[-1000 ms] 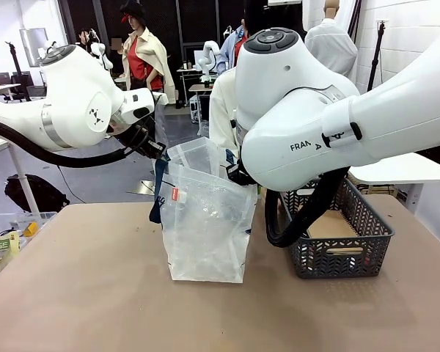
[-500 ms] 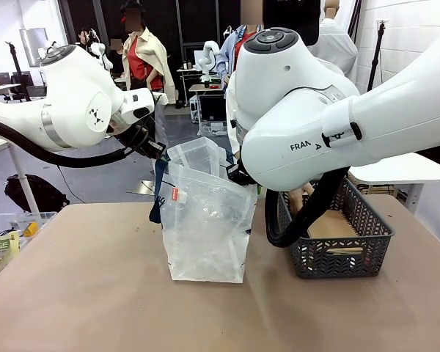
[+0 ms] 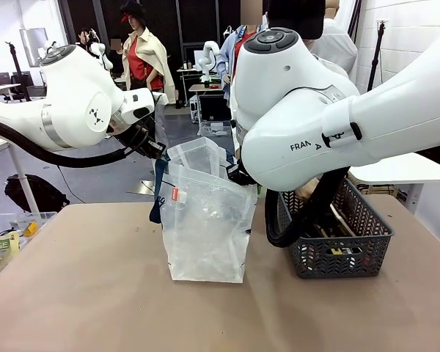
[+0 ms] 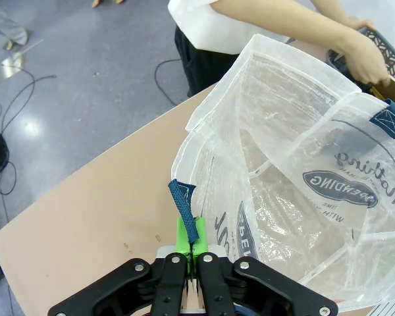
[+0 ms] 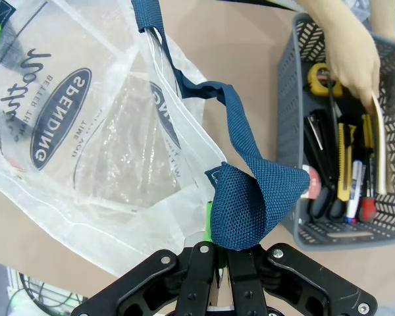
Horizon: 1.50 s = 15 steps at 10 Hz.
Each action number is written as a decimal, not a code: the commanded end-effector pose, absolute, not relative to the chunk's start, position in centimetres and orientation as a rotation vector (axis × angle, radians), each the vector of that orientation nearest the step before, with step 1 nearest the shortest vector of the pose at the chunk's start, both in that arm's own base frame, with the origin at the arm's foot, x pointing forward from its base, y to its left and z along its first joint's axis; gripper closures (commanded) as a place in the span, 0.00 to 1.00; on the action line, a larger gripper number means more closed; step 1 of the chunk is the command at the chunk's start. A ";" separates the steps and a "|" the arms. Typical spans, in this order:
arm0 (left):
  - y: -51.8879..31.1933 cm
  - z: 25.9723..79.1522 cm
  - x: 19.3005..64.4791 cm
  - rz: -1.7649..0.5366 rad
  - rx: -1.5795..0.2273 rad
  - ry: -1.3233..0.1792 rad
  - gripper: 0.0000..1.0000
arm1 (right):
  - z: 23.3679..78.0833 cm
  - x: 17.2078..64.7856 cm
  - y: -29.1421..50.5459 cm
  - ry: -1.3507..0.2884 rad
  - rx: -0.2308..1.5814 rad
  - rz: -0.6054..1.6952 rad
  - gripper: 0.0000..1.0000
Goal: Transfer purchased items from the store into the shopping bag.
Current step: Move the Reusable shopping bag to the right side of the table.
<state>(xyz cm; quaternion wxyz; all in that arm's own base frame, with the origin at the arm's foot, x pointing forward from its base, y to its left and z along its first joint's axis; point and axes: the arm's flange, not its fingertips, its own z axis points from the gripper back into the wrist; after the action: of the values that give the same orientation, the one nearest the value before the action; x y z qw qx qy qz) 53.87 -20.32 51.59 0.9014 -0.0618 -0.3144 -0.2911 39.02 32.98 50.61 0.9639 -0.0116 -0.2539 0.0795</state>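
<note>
The left fingers (image 4: 188, 242) are clenched on the navy strap end (image 4: 183, 201), bottom centre of the left wrist frame. The right fingers (image 5: 214, 255) are clenched on the other navy handle (image 5: 240, 197), which bunches over them at the bottom of the right wrist frame. Between the two grips the shopping bag (image 3: 205, 227) stands mid-frame on the table (image 3: 95, 293) in the front view, its mouth held open. I cannot make out anything inside it.

The bag is thin frosted plastic. It looks light, limp and slippery, and would probably sag shut if either strap were let go. The woven straps are the sound places to hold it.

Just beside it, at the lower right of the front frame, sits the basket (image 3: 337, 258). Its items (image 5: 345, 171) are slim, stick-like tools and pens, packed side by side. They look light, stiff and prone to rolling, so each is best pinched across the middle of its length. A person's hand (image 5: 352, 59) reaches into the basket at the upper right of the right wrist frame.
</note>
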 end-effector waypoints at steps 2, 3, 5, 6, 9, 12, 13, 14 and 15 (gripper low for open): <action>-20.0 51.8 54.0 -0.595 -0.127 -0.655 1.00 | 50.4 39.0 32.9 -0.511 -0.024 0.154 1.00; -20.0 51.8 54.0 -0.595 -0.127 -0.655 1.00 | 50.4 39.0 32.9 -0.511 -0.024 0.154 1.00; -20.0 51.8 54.0 -0.595 -0.127 -0.655 1.00 | 50.4 39.0 32.9 -0.511 -0.024 0.154 1.00; -20.0 51.8 54.0 -0.595 -0.127 -0.655 1.00 | 50.4 39.0 32.9 -0.511 -0.024 0.154 1.00; -20.0 51.8 54.0 -0.595 -0.127 -0.655 1.00 | 50.4 39.0 32.9 -0.511 -0.024 0.154 1.00; -20.0 51.8 54.0 -0.595 -0.127 -0.655 1.00 | 50.4 39.0 32.9 -0.511 -0.024 0.154 1.00; -20.0 51.8 54.0 -0.595 -0.127 -0.655 1.00 | 50.4 39.0 32.9 -0.511 -0.024 0.154 1.00; -20.0 51.8 54.0 -0.595 -0.127 -0.655 1.00 | 50.4 39.0 32.9 -0.511 -0.024 0.154 1.00; -20.0 51.8 54.0 -0.595 -0.127 -0.655 1.00 | 50.4 39.0 32.9 -0.511 -0.024 0.154 1.00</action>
<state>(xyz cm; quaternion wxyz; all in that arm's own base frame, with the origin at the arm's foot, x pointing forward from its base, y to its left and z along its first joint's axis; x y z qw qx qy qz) 53.87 -20.32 51.59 0.9014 -0.0618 -0.3144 -0.2911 39.02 32.98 50.61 0.9639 -0.0116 -0.2539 0.0795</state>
